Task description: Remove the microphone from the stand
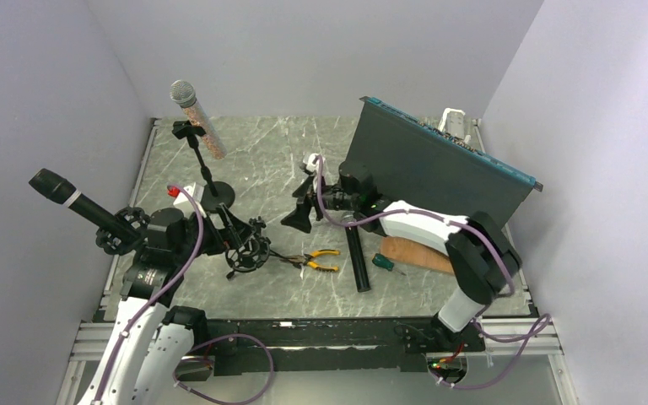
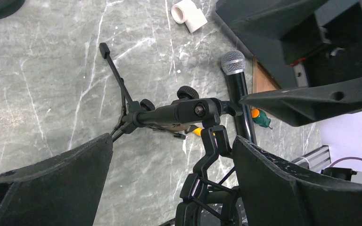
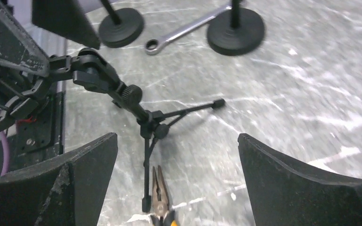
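Note:
A small black tripod stand [image 1: 257, 240] stands upright on the marble table, and its shock-mount ring [image 2: 207, 193] holds nothing. A black microphone [image 1: 359, 257] with a silver mesh head [image 2: 232, 61] lies flat on the table beside it. My left gripper [image 1: 234, 240] is open, with the shock-mount ring between its fingers, close to the right finger [image 2: 283, 183]. My right gripper [image 1: 304, 192] is open and empty, above the table, facing the stand's legs [image 3: 146, 122].
Two other microphones sit in stands: one with a silver head [image 1: 184, 93] on a round base [image 1: 217, 196] at the back, one black [image 1: 55, 187] at far left. Pliers [image 1: 321, 260], a green screwdriver [image 1: 384, 261], a wood block [image 1: 418, 253], a wrench [image 3: 184, 30], a white pipe elbow [image 2: 188, 14]. A big dark panel [image 1: 439, 169] stands at right.

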`<act>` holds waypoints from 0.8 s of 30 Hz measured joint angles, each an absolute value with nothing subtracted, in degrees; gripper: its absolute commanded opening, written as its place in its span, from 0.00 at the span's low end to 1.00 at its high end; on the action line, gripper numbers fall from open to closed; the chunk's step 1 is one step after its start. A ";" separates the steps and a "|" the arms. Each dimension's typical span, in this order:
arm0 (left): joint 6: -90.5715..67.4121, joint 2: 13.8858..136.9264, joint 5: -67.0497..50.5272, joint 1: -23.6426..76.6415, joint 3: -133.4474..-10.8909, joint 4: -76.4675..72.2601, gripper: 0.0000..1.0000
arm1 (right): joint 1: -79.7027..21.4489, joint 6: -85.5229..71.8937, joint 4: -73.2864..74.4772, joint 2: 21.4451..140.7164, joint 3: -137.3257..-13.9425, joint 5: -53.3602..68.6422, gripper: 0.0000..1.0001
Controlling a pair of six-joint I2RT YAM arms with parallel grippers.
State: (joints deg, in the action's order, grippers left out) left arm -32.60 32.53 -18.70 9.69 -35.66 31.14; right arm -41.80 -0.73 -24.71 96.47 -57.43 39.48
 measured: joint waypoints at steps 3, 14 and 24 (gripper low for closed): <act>-32.49 32.40 -18.52 9.69 -35.79 31.33 0.99 | -41.56 -4.62 -17.50 90.56 -56.34 30.98 1.00; -28.08 32.71 -15.46 9.69 -54.04 42.11 0.99 | -57.65 -15.59 -9.41 83.85 -48.56 5.74 0.95; -26.48 29.50 -15.14 9.69 -60.73 47.13 0.99 | -64.23 -14.31 -13.93 95.85 -48.62 -11.70 0.66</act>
